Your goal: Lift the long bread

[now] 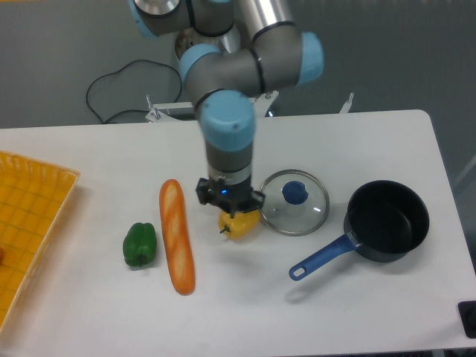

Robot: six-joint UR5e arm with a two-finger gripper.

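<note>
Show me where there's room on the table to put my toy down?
Bare table lies behind the glass lid and pot, and along the front edge. It's crowded around the gripper, yellow pepper, long bread and green pepper.

**Legible markings: none found**

We find no readable text, label, brand, number or sign anywhere in the frame. The arm's housings, the cookware, the toy food and the tray at the left edge all appear unmarked.

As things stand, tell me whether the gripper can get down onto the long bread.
Probably yes. The long bread lies flat on the table with nothing on top of it. The green pepper sits close on one side, the gripper is off to the other side above the yellow pepper.
</note>
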